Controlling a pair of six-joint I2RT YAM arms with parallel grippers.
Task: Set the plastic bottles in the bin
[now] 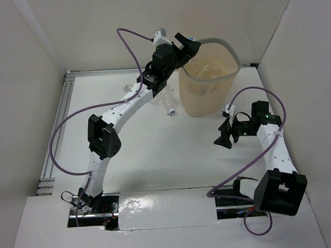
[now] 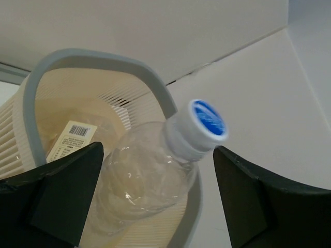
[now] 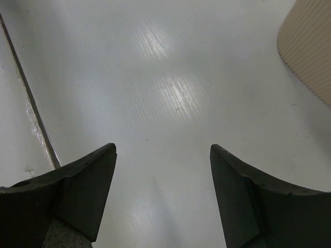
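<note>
- Clear blue-capped bottle (image 2: 139, 178) sits between fingers of wide-open left gripper (image 2: 158, 150), not clamped
- bin (image 2: 103, 58) just beneath left gripper
- right gripper (image 3: 163, 147) wide open, empty

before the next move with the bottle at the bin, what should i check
1. Blue-capped bottle over the bin mouth: cannot tell; its body shows against the inside, its cap points out past the rim.
2. Left gripper hold: cannot tell; jaws wide, a gap shows beside the bottle.
3. Room in the bin: ok; one labelled bottle lies low inside.
4. Right gripper out of the way: ok; open, empty, over the table.
5. Bottles all binned: not ok; a clear bottle lies beside the bin.
</note>
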